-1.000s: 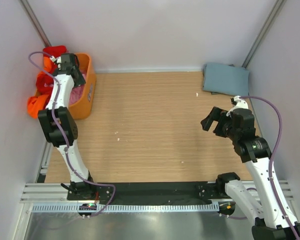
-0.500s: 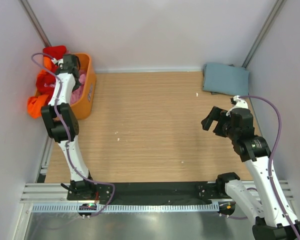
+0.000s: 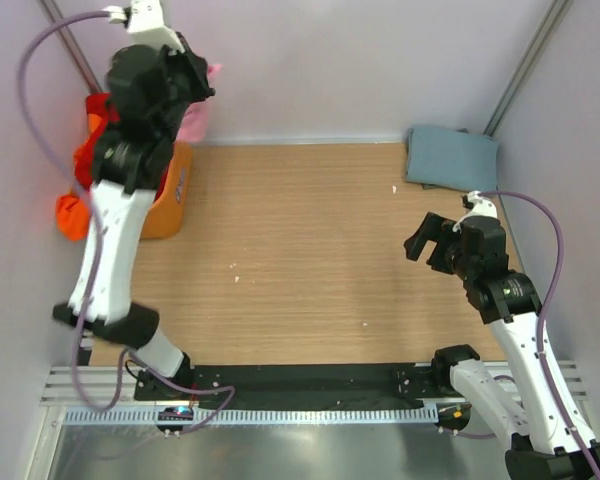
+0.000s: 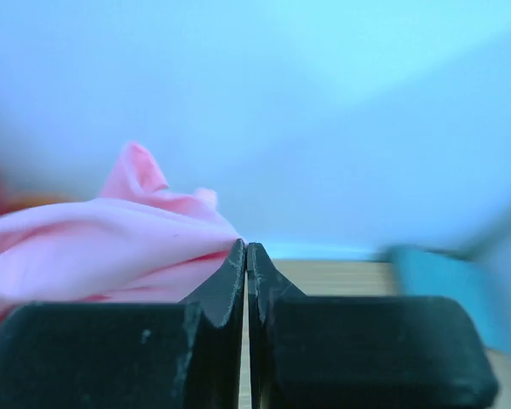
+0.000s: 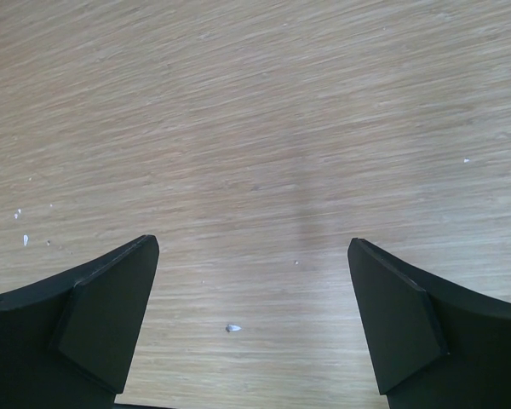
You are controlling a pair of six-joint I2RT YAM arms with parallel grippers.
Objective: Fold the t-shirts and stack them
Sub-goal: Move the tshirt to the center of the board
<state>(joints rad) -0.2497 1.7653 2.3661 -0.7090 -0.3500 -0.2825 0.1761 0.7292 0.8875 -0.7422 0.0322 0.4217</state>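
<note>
The left gripper (image 4: 246,251) has its two black fingers pressed tight together, and a fold of the light pink t-shirt (image 4: 111,239) is caught at their tips. The soft, wrinkled cloth bunches up and spills to the left of the fingers. From above, the left gripper (image 3: 193,85) is high up near the back wall (image 3: 360,60), over the far left corner. The pink t-shirt (image 3: 193,122) hangs below it, above the far end of the orange plastic basket (image 3: 170,190). The left arm hides most of the basket's inside.

Red and orange t-shirts (image 3: 80,165) are heaped at the basket's left side, spilling over its rim against the side wall.

The right gripper (image 5: 251,247) has its fingers spread wide with nothing between them, only bare wooden table (image 5: 238,102) with a few pale specks (image 5: 232,327). From above, the right gripper (image 3: 420,240) hovers over the right side of the table (image 3: 310,250), well apart from the basket.

The grey-blue t-shirt (image 3: 452,157) lies folded flat in the far right corner, beyond the right gripper and not touching it.
</note>
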